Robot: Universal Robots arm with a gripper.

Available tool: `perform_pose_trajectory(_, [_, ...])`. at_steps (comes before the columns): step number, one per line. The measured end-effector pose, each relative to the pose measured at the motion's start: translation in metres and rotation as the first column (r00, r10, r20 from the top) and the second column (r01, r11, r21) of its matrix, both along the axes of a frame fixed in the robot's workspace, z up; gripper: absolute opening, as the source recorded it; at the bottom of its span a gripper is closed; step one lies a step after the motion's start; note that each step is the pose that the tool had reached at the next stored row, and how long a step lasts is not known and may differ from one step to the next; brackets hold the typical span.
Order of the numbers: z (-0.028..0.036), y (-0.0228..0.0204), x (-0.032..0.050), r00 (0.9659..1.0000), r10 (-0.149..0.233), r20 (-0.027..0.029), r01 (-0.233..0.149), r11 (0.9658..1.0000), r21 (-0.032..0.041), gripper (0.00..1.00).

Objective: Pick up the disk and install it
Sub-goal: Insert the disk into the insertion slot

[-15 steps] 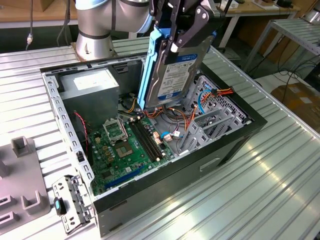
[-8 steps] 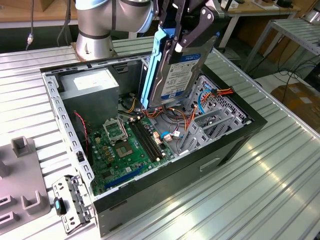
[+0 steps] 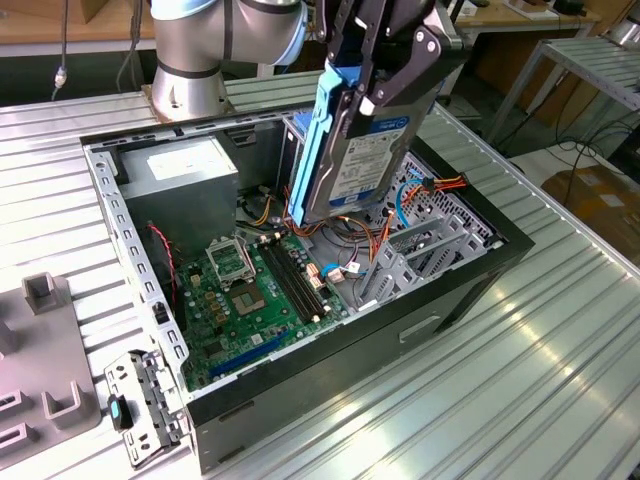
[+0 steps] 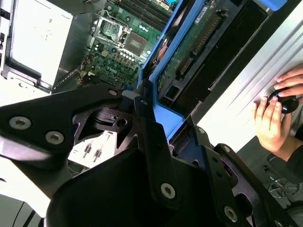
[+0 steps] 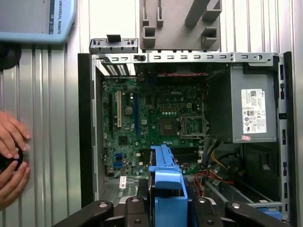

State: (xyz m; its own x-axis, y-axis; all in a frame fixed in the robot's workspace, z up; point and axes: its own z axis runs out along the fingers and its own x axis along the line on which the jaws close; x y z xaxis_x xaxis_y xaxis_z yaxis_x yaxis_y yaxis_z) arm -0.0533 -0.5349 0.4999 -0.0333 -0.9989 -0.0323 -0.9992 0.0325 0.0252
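One disk (image 3: 362,160) is shown held nearly upright above the open computer case (image 3: 470,300), its upper end clamped firmly in the black hand (image 3: 372,88). Its lower end is suspended over the case's cabling (image 3: 345,235), beside the motherboard (image 3: 250,290). The case is laid on its side upon the ribbed metal surface (image 3: 520,400).

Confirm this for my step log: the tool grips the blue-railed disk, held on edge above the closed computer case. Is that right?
Not quite. The tool does grip the blue-railed disk, held on edge above the computer case. But the case is open, not closed. The exterior view shows its side off and the motherboard exposed.
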Motion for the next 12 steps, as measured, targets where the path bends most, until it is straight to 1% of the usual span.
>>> perform_pose_trajectory(2, [-0.0007, -0.003, 0.0006, 1.0, 0.0, 0.0, 0.0, 1.0, 0.0, 0.37])
perform_pose_trajectory(4, [-0.0016, -0.0039, 0.0033, 1.0, 0.0, 0.0001, 0.0, 1.0, 0.0001, 0.37])
perform_pose_trajectory(5, [-0.0019, -0.0039, 0.0057, 1.0, 0.0, 0.0, 0.0, 1.0, -0.0001, 0.37])
perform_pose_trajectory(6, [-0.0026, -0.004, 0.0116, 1.0, 0.0, 0.0001, 0.0, 1.0, 0.0001, 0.37])
perform_pose_trajectory(8, [-0.003, -0.004, 0.0166, 1.0, 0.0, 0.0, 0.0, 1.0, 0.0, 0.37])
perform_pose_trajectory(9, [-0.0034, -0.004, 0.0206, 1.0, 0.0, 0.0, 0.0, 1.0, 0.0, 0.37])
perform_pose_trajectory(12, [-0.0041, -0.004, 0.027, 1.0, 0.0, 0.0, 0.0, 1.0, 0.0, 0.37])
